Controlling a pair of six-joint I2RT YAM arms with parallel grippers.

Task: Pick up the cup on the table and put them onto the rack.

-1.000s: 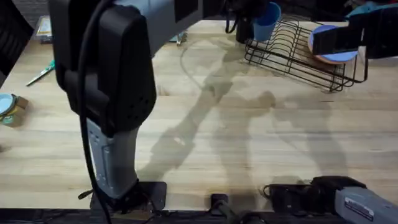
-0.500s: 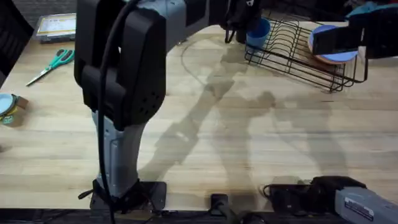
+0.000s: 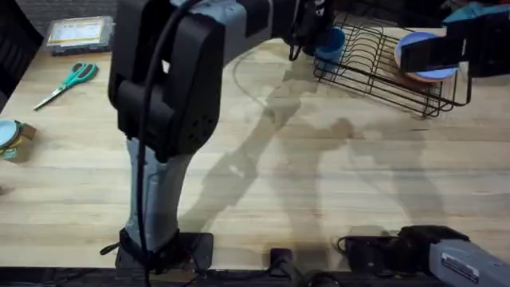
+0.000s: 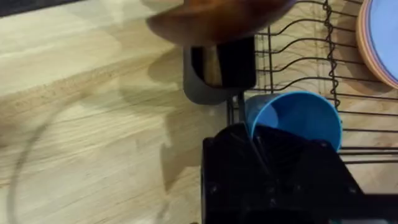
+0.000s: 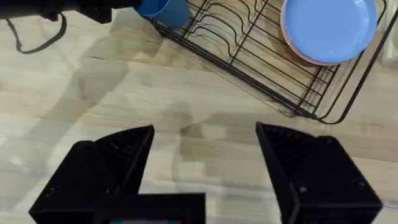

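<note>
Left fingers (image 4: 252, 140) grip cup (image 4: 298, 118) at rack (image 4: 292, 59).

No legible text, small label on the right arm base (image 3: 470, 261) too blurred to read

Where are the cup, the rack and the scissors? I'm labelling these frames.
cup (image 4: 298, 118): left wrist view, inner blue wall.
rack (image 3: 374, 76): overhead view, front wire edge.
scissors (image 3: 76, 76): overhead view, green handles.
</note>
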